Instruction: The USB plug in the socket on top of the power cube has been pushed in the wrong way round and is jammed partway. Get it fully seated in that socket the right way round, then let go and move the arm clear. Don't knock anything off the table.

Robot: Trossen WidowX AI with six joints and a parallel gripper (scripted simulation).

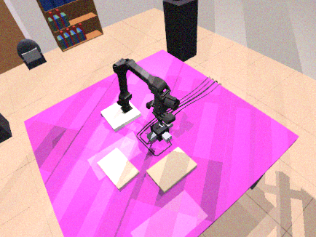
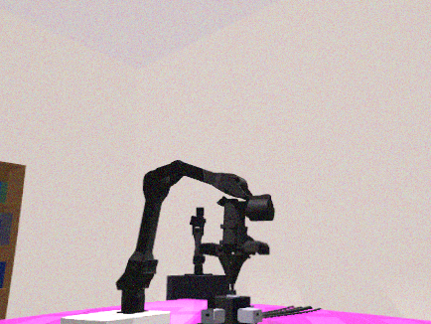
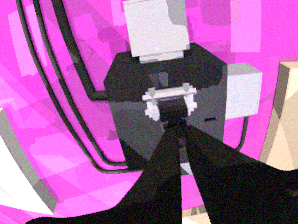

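Observation:
The power cube (image 1: 159,131) (image 2: 233,302) (image 3: 195,142) stands on the magenta table, dark, with pale adapters in its sides. The pale metal socket surround (image 3: 169,95) shows on its top in the wrist view. My gripper (image 2: 231,285) (image 3: 179,134) points straight down over the cube, its fingers closed on the small black USB plug (image 3: 172,110). The plug is at the socket, just above the cube's top. Its metal end is hidden, so its depth and which way round it is cannot be told. In the top view the fingertips are too small to make out.
Pale adapters (image 1: 167,136) (image 2: 249,315) (image 3: 244,92) stick out of the cube's sides, another (image 3: 157,27) at the top of the wrist view. Black cables (image 1: 182,99) (image 3: 75,125) loop around the cube. Two flat pale blocks (image 1: 118,168) (image 1: 172,169) lie nearby. The arm's white base plate (image 1: 120,120) is behind.

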